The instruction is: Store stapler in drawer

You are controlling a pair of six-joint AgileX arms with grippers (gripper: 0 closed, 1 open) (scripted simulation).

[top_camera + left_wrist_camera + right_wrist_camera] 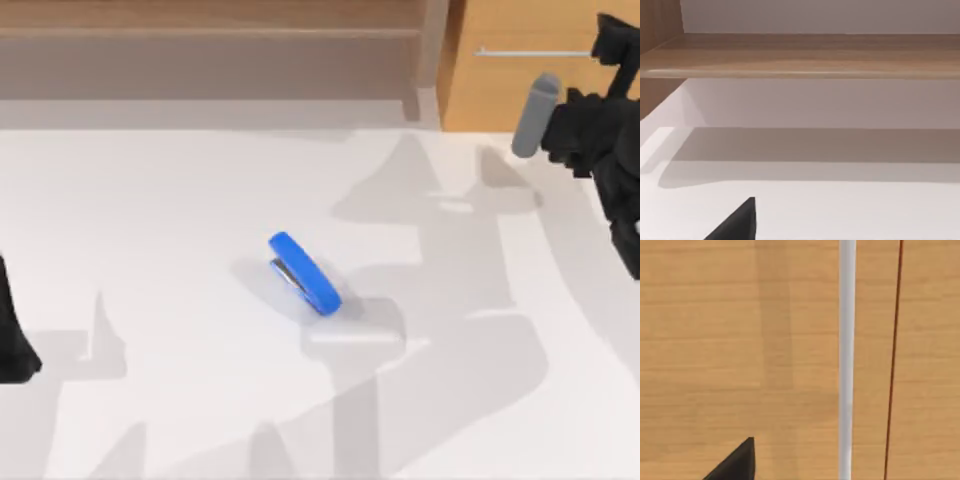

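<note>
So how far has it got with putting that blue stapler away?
Hardly begun. The stapler lies untouched mid-table, and the drawer at the far right looks closed. In hand: the right end effector is up at the drawer front, its wrist camera facing the silver handle. Left: open the drawer, fetch the stapler, drop it in. The left arm waits at the left edge.

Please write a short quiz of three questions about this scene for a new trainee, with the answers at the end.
1. True or false: the stapler already lies inside the drawer.
2. Which arm is close to the drawer's handle? A) left B) right
3. Fill in: the stapler rests on the white ____.

Key
1. False. It lies on the table, apart from the shut drawer.
2. B. The right gripper faces the drawer front; the left arm is parked at the table's left edge.
3. table
</note>
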